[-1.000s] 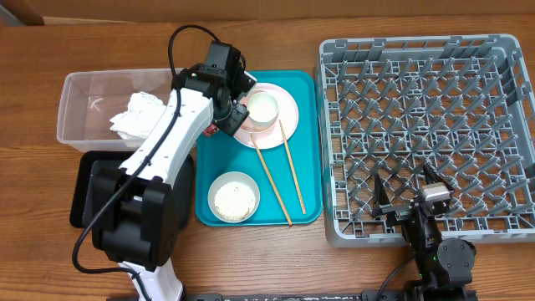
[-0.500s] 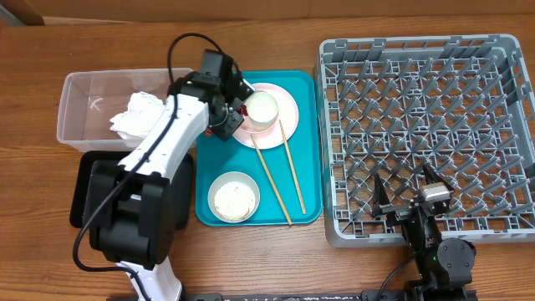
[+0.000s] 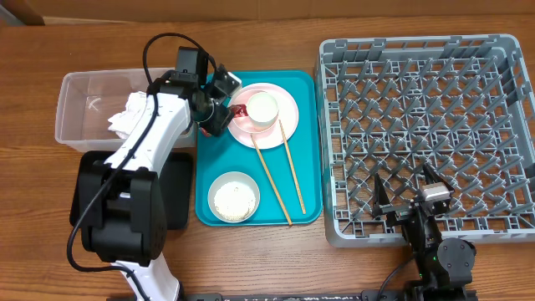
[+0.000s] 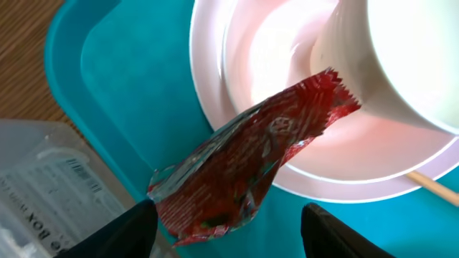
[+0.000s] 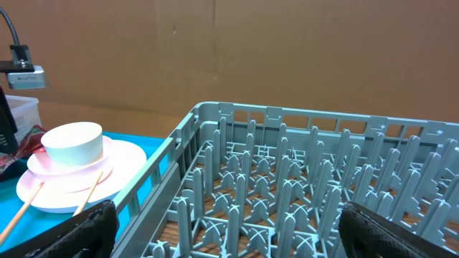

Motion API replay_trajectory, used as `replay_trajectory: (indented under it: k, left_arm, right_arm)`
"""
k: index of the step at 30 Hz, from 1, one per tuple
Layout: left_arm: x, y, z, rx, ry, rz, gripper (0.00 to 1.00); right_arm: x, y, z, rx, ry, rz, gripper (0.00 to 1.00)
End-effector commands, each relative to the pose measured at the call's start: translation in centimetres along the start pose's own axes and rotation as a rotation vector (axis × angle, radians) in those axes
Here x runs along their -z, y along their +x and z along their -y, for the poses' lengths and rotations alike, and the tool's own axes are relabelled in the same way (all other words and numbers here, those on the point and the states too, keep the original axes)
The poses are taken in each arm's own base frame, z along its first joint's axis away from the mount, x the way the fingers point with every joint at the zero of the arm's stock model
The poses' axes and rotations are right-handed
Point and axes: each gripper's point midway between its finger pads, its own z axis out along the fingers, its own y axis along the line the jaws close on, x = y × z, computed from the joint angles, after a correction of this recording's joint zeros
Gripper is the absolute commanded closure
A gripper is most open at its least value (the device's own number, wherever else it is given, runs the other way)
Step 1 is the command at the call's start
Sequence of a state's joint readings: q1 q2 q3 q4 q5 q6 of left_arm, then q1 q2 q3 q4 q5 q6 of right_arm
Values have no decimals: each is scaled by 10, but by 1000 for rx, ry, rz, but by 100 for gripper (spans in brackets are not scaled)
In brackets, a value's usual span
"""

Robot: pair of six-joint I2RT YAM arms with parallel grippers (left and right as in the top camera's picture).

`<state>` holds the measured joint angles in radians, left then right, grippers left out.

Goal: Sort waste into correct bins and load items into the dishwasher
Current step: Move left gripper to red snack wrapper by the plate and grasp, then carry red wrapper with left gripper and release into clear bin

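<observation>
My left gripper (image 3: pixel 219 104) hangs open over the left edge of the teal tray (image 3: pixel 308 209). The lower end of the crumpled red wrapper (image 4: pixel 251 158) lies between its spread fingers (image 4: pixel 226 244). The wrapper (image 3: pixel 239 110) leans on the pale pink plate (image 3: pixel 286 127), beside the small white cup (image 3: pixel 263 107) that stands on the plate. A pale bowl of white rice (image 3: pixel 234 197) and two wooden chopsticks (image 3: pixel 291 167) lie on the tray. The white tissue (image 3: pixel 129 117) sits in the clear tub (image 3: pixel 79 92). My right gripper (image 3: pixel 410 196) is open and empty over the grey rack's (image 3: pixel 426 125) near edge.
The black tray (image 3: pixel 84 201) lies in front of the clear tub, partly under my left arm. The rack holds no dishes and shows in the right wrist view (image 5: pixel 301 186). The teal tray lies right up against the rack.
My left gripper has moved slightly left, still near the plate's left rim. The red wrapper now shows beside the cup. The right arm has not moved.
</observation>
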<state>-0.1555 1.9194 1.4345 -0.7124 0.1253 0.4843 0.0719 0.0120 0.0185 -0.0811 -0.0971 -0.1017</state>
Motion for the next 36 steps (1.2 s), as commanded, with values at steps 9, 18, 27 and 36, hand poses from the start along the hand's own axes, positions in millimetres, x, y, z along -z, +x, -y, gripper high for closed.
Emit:
replay_trajectory:
  k: [9,18,27,36]
  left_arm:
    - [-34,9,5,-30,45,-31,70]
    - [5,-24,-6,-10,-8,67,96]
    - [101,-65,-54,237,-275,226,96]
    - [124,11,-116,446,-691,-8,96]
  right_arm:
    - [0,2,0,0,0,3,0]
    - [0,2,0,0,0,3,0]
    - [0,2,0,0,0,3,0]
    - [0,2,0,0,0,3,0]
